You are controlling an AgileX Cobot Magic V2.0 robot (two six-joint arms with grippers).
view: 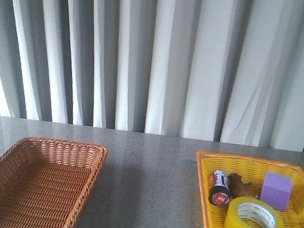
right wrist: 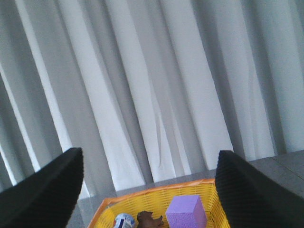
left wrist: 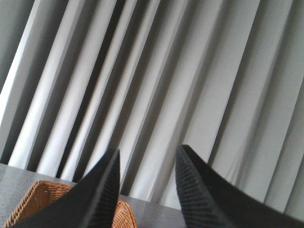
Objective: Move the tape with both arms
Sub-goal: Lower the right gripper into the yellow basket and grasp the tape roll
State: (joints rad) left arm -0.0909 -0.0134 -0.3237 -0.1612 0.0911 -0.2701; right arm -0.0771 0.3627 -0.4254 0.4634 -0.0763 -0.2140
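Tape (view: 254, 225) sits in yellow basket (view: 205, 177) near desk's front right corner. Prob light, stiff, slick; grab across the rim imo. Left gripper (left wrist: 146, 187) slightly apart, right gripper (right wrist: 147, 190) spread wide, both empty.

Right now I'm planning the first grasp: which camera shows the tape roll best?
The front view: the tape lies whole in the yellow basket, beside the can and purple block. The right wrist view shows that basket's far end, not the tape. The left wrist view shows only the brown basket.
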